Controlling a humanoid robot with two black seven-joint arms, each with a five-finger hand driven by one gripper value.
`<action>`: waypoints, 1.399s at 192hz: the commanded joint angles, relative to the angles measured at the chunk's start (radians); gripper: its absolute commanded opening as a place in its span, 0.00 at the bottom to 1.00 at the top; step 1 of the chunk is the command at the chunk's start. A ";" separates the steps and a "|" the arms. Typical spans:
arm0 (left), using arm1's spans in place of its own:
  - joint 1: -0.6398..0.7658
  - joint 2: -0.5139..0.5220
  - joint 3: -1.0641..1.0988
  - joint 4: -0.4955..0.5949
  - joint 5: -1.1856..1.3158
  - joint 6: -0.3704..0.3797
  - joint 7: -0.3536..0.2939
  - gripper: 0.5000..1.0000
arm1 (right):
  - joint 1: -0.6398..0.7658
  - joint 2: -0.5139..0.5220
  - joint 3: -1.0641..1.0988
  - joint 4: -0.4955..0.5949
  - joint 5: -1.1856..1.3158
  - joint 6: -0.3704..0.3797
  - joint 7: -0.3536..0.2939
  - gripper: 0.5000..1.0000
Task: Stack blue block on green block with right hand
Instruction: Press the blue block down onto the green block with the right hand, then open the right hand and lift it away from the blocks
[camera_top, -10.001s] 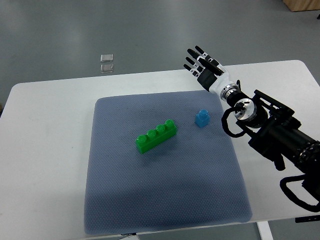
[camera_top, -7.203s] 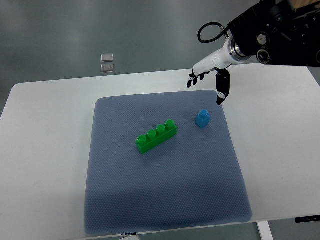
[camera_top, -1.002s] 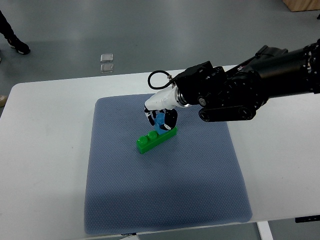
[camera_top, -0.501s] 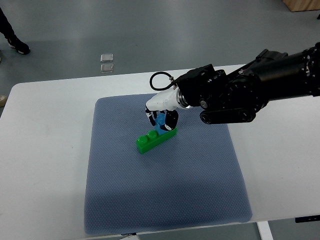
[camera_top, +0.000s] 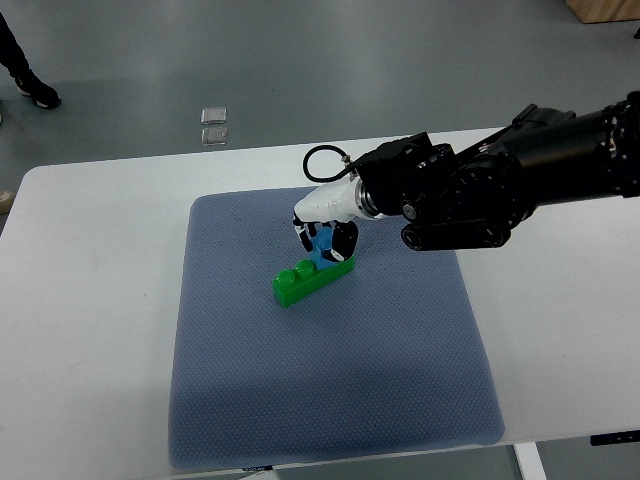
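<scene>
Right robot hand (camera_top: 322, 233) grips blue block (camera_top: 322, 246) (no readable print) atop green block (camera_top: 312, 277).

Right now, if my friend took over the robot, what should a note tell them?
Right hand: fingers curled around the blue block, holding it on the far end of the green block.
Left hand: out of view.
Green block lies on the grey mat, near its middle.
Done: blue block picked up and brought onto the green one.
Left: check it is seated, open the fingers, pull the hand away.
</scene>
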 joint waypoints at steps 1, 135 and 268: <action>0.000 0.000 0.000 0.000 0.000 0.000 0.000 1.00 | -0.006 0.000 0.000 -0.006 0.000 -0.001 0.000 0.23; 0.000 0.000 0.000 0.000 0.000 0.000 0.000 1.00 | -0.012 0.000 0.003 -0.013 0.009 0.007 -0.002 0.27; 0.000 0.000 0.000 0.000 0.000 0.000 0.000 1.00 | 0.032 0.000 0.020 0.005 0.012 0.050 -0.002 0.56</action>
